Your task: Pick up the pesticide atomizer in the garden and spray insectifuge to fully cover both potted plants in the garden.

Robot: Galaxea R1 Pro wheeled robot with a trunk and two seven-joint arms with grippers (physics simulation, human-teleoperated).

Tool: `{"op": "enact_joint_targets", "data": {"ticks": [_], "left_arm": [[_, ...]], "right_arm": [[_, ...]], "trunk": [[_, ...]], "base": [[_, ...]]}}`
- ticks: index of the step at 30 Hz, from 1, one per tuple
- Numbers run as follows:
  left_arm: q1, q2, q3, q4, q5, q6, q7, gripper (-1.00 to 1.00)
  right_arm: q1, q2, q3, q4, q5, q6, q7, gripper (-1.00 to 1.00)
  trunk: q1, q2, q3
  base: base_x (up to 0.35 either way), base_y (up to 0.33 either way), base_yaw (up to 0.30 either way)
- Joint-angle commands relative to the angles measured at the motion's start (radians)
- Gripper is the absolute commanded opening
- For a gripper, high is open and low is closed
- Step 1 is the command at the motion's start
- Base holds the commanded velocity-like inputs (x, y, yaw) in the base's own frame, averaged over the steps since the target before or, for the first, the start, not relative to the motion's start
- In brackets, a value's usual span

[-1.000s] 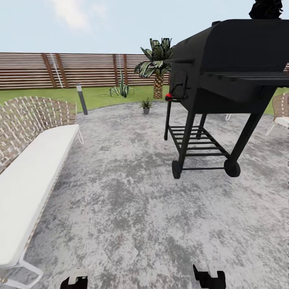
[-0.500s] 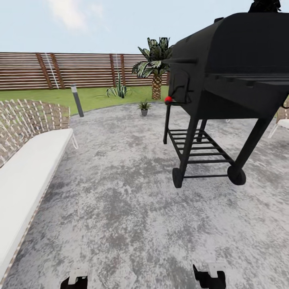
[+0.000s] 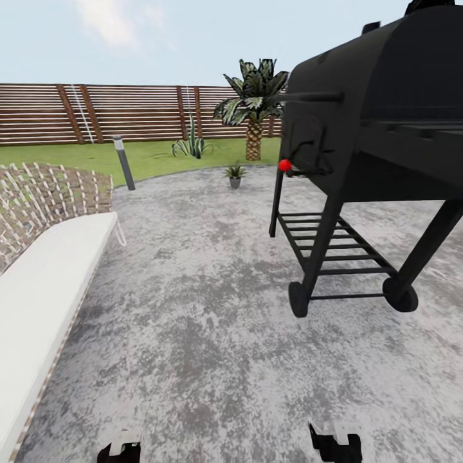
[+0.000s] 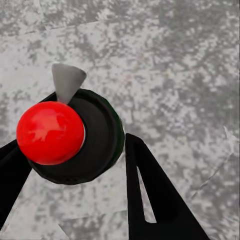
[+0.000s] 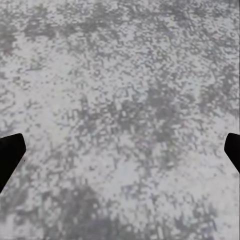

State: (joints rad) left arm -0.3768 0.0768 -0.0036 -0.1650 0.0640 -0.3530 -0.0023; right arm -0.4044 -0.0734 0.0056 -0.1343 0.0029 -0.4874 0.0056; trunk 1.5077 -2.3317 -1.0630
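Observation:
The left wrist view looks down on a dark green round pesticide atomizer (image 4: 102,142) with a grey cone and a red ball on it. My left gripper (image 4: 75,145) is shut on it, one black finger on each side. Low in the head view, my left gripper (image 3: 120,450) and right gripper (image 3: 334,444) just show. My right gripper (image 5: 120,150) is open over bare paving, holding nothing. One potted plant (image 3: 235,173), a small rosette in a grey pot, stands at the far edge of the patio (image 3: 193,308).
A big black wheeled grill (image 3: 379,141) stands close at the right. A woven bench with a white cushion (image 3: 45,283) runs along the left. Further off are a bollard lamp (image 3: 123,162), a spiky plant (image 3: 191,145), a palm (image 3: 254,109) and the slat fence (image 3: 96,112).
The near things in the head view have shifted: the grill looms larger and further right, and the bench has slid left. Both grippers sit at the same spots in the picture.

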Motion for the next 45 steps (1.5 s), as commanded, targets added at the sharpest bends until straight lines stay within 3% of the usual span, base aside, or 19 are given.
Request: {"op": "enact_joint_targets", "data": {"ticks": [1, 13, 25, 45], "left_arm": [[-0.001, 0.0, -0.001, 0.001, 0.007, -0.003, -0.001, -1.0], [-0.001, 0.0, -0.001, 0.001, 0.007, -0.003, -0.001, -1.0], [-0.001, 0.0, -0.001, 0.002, 0.007, -0.003, -0.001, -1.0], [-0.001, 0.0, -0.001, 0.002, 0.007, -0.003, -0.001, -1.0]], "right_arm": [[-0.001, 0.0, 0.0, 0.001, 0.0, -0.003, 0.001, 1.0], [-0.001, 0.0, 0.001, 0.001, 0.0, -0.003, 0.001, 1.0], [-0.001, 0.0, 0.001, 0.001, 0.0, -0.003, 0.001, 1.0], [-0.001, 0.0, 0.0, 0.001, 0.0, -0.003, 0.001, 1.0]], "trunk": [[0.0, 0.0, -0.001], [0.0, 0.0, -0.001], [0.0, 0.0, -0.001], [0.0, 0.0, -0.001]], "base": [[0.281, 0.221, 0.0], [0.305, 0.133, 0.007], [0.312, 0.085, 0.185], [0.319, 0.071, 0.007]]}}
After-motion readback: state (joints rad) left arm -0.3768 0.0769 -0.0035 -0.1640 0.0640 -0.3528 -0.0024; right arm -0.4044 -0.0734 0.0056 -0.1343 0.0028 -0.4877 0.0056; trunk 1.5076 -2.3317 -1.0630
